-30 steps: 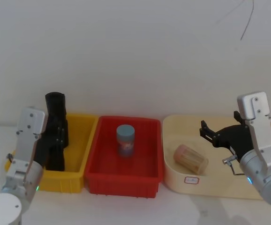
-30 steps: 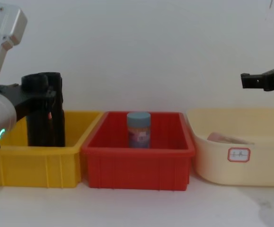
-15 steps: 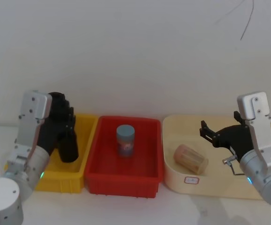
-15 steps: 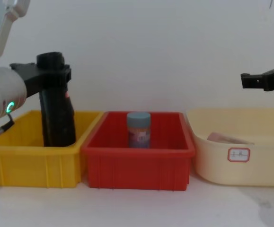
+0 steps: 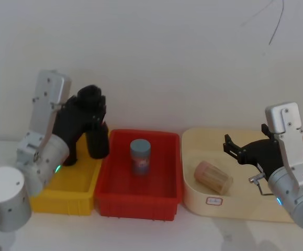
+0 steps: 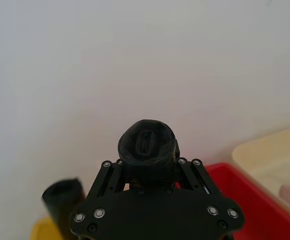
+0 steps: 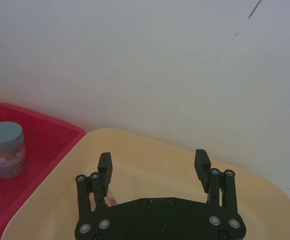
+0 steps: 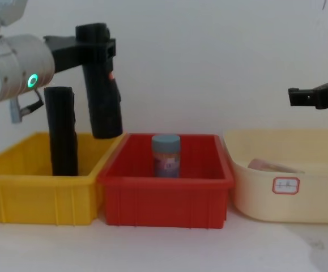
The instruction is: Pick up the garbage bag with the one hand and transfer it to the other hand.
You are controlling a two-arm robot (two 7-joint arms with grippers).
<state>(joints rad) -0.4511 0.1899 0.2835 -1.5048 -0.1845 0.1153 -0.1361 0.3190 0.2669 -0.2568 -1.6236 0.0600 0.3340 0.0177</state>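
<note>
Your left pincer (image 8: 98, 50) is clamped on the tall black matte cylindrical garbage bag roll (image 8: 104, 107), gripping it near its upper end. The silver arm behind it shows a green glowing ring (image 8: 32, 80). The roll hangs below the pincer, slightly tilted. Its lower end is close to the rim of the yellow plastic bin (image 8: 39, 198), on the side that meets the red plastic bin (image 8: 164, 201). In the left wrist view you look down onto the roll's top (image 6: 147, 145), with a finger pressed against either side.

Below that pincer and farther to its outer side, a second black roll of the same kind (image 8: 62, 130) stands upright inside the yellow bin, apart from the held one. Toward your other arm, a blue-lidded jar (image 8: 166, 155) stands upright in the middle of the red bin.

Your right pincer (image 5: 232, 148) hovers well apart from the left one, above the cream oval tub (image 8: 288, 207). Its fingers are spread wide with nothing between them, as the right wrist view (image 7: 153, 162) shows. Below it, a pale jar (image 5: 213, 178) lies on its side in the tub. All three containers sit side by side on the white bench (image 8: 164, 249).
</note>
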